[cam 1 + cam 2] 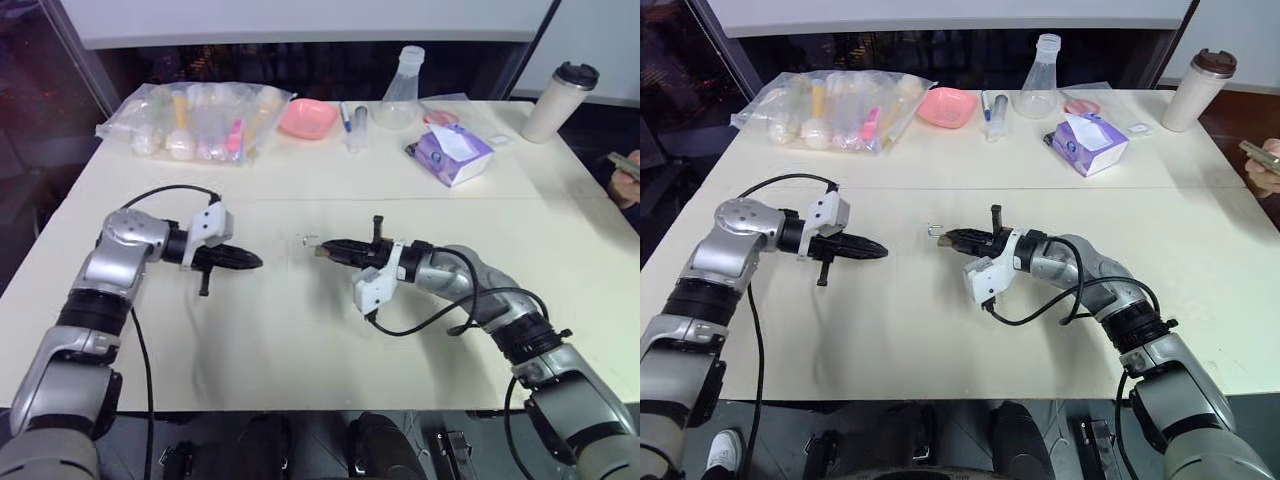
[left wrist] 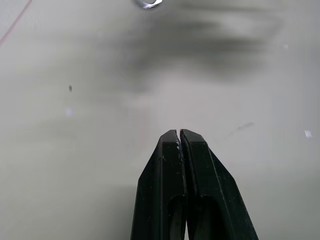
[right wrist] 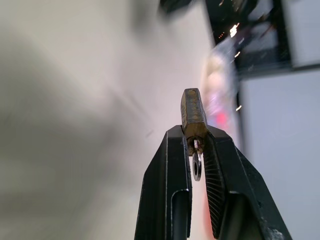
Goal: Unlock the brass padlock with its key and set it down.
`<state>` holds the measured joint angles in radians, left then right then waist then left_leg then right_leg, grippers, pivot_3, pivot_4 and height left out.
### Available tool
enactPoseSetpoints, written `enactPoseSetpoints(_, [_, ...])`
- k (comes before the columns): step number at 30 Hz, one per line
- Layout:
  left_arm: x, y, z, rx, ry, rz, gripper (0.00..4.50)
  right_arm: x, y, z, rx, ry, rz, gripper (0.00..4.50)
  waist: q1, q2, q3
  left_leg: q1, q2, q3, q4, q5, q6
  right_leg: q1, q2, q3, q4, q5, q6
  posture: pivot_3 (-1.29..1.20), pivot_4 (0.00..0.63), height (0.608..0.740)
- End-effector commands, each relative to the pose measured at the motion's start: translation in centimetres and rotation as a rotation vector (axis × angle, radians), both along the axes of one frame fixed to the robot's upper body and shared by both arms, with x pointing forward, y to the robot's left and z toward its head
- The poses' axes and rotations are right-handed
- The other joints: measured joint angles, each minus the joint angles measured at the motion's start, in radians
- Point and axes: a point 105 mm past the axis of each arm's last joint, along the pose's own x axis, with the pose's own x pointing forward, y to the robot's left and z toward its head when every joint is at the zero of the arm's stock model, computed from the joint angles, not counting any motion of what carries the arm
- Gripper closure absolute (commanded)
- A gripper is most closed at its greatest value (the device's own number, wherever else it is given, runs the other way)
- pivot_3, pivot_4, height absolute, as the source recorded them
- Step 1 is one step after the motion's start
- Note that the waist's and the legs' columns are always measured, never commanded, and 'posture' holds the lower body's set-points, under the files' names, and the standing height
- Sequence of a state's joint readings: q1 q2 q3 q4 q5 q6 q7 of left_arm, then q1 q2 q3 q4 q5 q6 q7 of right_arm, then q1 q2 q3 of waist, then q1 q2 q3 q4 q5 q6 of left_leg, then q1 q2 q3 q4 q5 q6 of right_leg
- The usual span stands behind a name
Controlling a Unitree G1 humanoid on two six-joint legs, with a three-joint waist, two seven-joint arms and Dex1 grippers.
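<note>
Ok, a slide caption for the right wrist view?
Right claw shut on the brass padlock, which sticks out past its tips above the table.

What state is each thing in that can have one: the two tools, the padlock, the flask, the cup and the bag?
Left tool: shut, holding nothing.
Right tool: shut on the brass padlock.
Brass padlock: gripped, body sticking out past the fingertips, off the table.
Flask: upright.
Lidded cup: upright, lid on.
Plastic bag: lying flat, full of items.
</note>
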<state>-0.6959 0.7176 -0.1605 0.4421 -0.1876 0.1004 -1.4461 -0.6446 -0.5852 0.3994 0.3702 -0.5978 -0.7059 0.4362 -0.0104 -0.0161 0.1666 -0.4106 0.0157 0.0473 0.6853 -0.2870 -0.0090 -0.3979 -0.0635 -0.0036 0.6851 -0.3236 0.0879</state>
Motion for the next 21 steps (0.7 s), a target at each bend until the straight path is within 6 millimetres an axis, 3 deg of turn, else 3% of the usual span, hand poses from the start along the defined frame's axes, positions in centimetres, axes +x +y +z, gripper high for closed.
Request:
enactPoseSetpoints(1, [0.1, -0.6, 2.3, -0.057, -0.077, 0.003, 4.46, 0.6, 0.2, 0.0, -0.012, -0.015, 0.006, 4.5, -0.003, 0.0, 0.0, 0.0, 0.0, 0.0, 0.0, 0.0, 0.0, 0.0, 0.0, 0.0, 0.0, 0.0, 0.0, 0.0, 0.15, 0.715])
enactPoseSetpoints(7, [-0.5, -1.3, 2.6, -0.082, -0.079, 0.007, 4.46, 0.8, 0.1, -1.6, -0.072, -0.004, 0.018, 4.5, -0.011, 0.0, 0.0, 0.0, 0.001, 0.0, -0.001, 0.0, 0.0, -0.001, 0.0, 0.0, 0.0, 0.0, 0.0, 0.0, 0.15, 0.715])
enactPoseSetpoints(12, [-0.8, -1.3, 2.7, -0.095, -0.069, 0.016, 4.5, 0.2, -0.6, -2.0, -0.092, 0.019, 0.016, 2.22, -0.009, 0.0, 0.0, 0.0, 0.001, 0.0, -0.001, 0.0, -0.001, -0.001, 0.0, 0.0, 0.001, 0.0, 0.0, 0.0, 0.15, 0.715])
enactPoseSetpoints(16, [-1.3, -1.3, 3.1, -0.113, -0.045, 0.018, 4.5, -1.5, -3.1, -1.5, -0.12, 0.069, -0.014, 0.23, 0.002, 0.0, 0.0, 0.0, 0.0, -0.001, 0.0, 0.0, 0.0, 0.0, -0.001, 0.0, 0.001, 0.0, 0.0, 0.0, 0.15, 0.715])
enactPoseSetpoints(21, [-1.7, -1.1, 3.2, -0.111, -0.035, 0.018, 4.5, -3.3, -5.1, -0.2, -0.069, 0.209, -0.096, 0.23, -0.001, 0.0, 0.0, 0.001, 0.0, -0.001, 0.0, -0.002, 0.004, 0.002, -0.001, 0.0, -0.001, 0.0, 0.0, 0.0, 0.15, 0.715])
